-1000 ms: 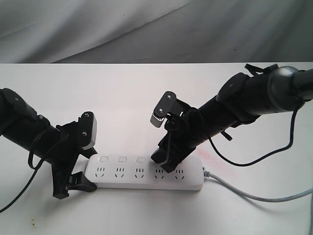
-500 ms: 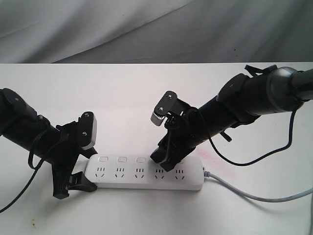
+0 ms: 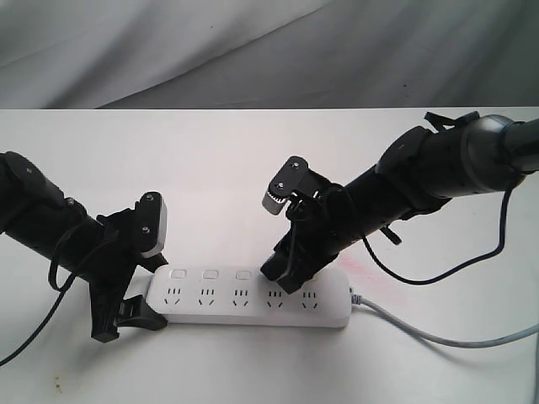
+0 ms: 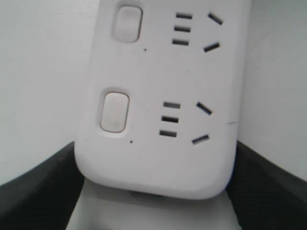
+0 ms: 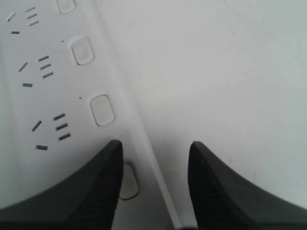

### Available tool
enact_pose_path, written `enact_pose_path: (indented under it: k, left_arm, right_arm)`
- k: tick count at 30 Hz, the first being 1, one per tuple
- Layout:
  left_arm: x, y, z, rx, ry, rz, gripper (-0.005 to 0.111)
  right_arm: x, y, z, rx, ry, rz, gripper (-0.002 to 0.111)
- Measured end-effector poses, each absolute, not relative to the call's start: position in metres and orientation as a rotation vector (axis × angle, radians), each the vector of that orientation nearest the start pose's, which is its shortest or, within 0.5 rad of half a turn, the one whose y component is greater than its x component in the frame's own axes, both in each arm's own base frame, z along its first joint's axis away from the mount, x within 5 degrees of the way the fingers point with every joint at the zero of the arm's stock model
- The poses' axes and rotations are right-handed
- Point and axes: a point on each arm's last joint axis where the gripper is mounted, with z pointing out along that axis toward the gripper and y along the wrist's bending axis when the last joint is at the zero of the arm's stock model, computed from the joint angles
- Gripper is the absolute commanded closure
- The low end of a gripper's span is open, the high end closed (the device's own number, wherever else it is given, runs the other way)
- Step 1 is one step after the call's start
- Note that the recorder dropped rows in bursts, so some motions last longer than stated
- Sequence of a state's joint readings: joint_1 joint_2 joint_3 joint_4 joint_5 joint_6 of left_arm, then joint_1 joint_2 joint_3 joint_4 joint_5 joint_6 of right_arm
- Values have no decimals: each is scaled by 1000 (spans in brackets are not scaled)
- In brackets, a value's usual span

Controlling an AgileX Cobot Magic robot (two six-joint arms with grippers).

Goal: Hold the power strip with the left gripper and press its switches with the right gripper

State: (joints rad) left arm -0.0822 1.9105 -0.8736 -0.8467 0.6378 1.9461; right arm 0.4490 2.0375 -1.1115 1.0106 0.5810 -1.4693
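The white power strip (image 3: pixel 253 301) lies flat on the table, its grey cord (image 3: pixel 438 337) trailing off to the right. My left gripper (image 3: pixel 141 310), the one with the white block, is shut on the strip's left end. In the left wrist view its black fingers (image 4: pixel 41 184) press both sides of that rounded end (image 4: pixel 158 158). My right gripper (image 3: pixel 280 280) stands tilted over the fourth socket, jaws open. In the right wrist view (image 5: pixel 153 146) one finger (image 5: pixel 103 182) half covers a switch (image 5: pixel 129 182); the other finger hangs beyond the strip's edge. Three more switches (image 3: pixel 210 274) show to the left.
The white table (image 3: pixel 253 168) runs back to a grey cloth backdrop (image 3: pixel 269 50). A thin black cable (image 3: pixel 438 273) loops down from the right arm toward the strip's cord end. A faint pink stain (image 3: pixel 370 273) marks the table beside that end.
The right gripper has barely moved over the strip. The left gripper and the strip have stayed put.
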Motion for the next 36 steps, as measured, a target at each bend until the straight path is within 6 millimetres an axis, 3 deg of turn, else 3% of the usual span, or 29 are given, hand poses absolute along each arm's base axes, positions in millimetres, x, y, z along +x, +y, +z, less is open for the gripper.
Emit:
enact_pose_path:
  k: [5, 13, 25, 36]
  left_arm:
    - [303, -66, 105, 1683, 2147, -422, 47]
    - [303, -66, 105, 1683, 2147, -422, 47]
    - [303, -66, 105, 1683, 2147, -422, 47]
    - [303, -66, 105, 1683, 2147, -422, 47]
  right_arm:
    - [319, 197, 126, -1416, 2221, 558, 68]
    - [318, 190, 170, -1403, 2098, 486, 68]
    - [315, 165, 158, -1420, 2165, 462, 68]
    - [315, 165, 143, -1437, 2203, 469, 68]
